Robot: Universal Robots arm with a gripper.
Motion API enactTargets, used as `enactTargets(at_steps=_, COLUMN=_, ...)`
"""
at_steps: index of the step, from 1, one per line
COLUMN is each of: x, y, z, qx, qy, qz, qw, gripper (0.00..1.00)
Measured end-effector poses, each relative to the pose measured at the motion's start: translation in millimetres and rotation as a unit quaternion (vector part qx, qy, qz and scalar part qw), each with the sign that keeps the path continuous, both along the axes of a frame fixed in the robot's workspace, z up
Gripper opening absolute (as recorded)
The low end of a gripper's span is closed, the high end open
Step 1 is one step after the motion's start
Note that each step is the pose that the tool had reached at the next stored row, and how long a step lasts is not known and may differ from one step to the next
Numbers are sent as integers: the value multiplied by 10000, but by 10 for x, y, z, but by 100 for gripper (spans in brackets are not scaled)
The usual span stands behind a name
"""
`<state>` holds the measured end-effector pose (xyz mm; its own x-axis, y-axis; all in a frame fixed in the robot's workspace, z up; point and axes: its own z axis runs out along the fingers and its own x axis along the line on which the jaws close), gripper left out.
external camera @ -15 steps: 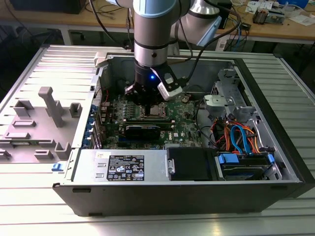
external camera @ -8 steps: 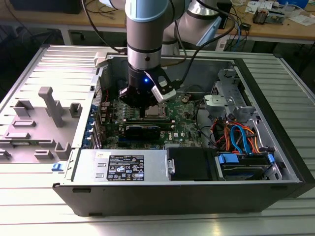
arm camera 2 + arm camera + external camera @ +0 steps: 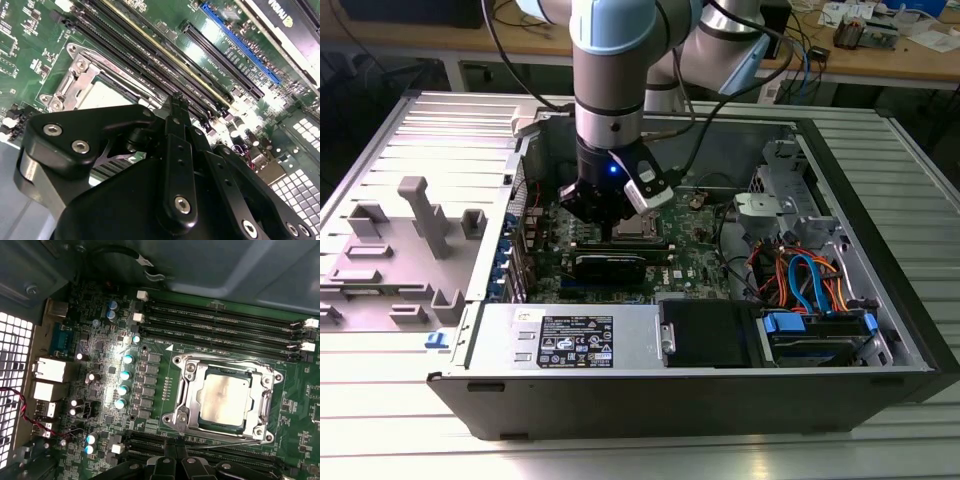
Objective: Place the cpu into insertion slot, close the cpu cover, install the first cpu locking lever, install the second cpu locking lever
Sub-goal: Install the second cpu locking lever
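One chip [image 3: 224,399] sits in its socket with the silver cover [image 3: 187,390] shut over it. We hover the gripper [image 3: 176,107], jaws together and empty, just beside the socket's edge; we judge a lever needs a slow, straight push.

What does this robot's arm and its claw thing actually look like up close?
The arm is a thick silver-grey tube with pale blue joint caps, and black cables run alongside it. A small blue light glows near its wrist. The gripper is matte black metal, built from flat linked bars pinned with shiny silver screws.
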<state>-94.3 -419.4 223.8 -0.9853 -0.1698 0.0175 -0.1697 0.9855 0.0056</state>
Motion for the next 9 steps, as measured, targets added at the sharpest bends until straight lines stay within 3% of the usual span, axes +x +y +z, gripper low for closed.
enactTargets(at_steps=7, x=-5, y=0, z=-8, qx=12, qy=0, qz=7, qw=10000, gripper=11)
enactTargets(at_steps=9, x=-5, y=0, z=-11, qx=34, qy=0, qz=6, qw=10000, gripper=11)
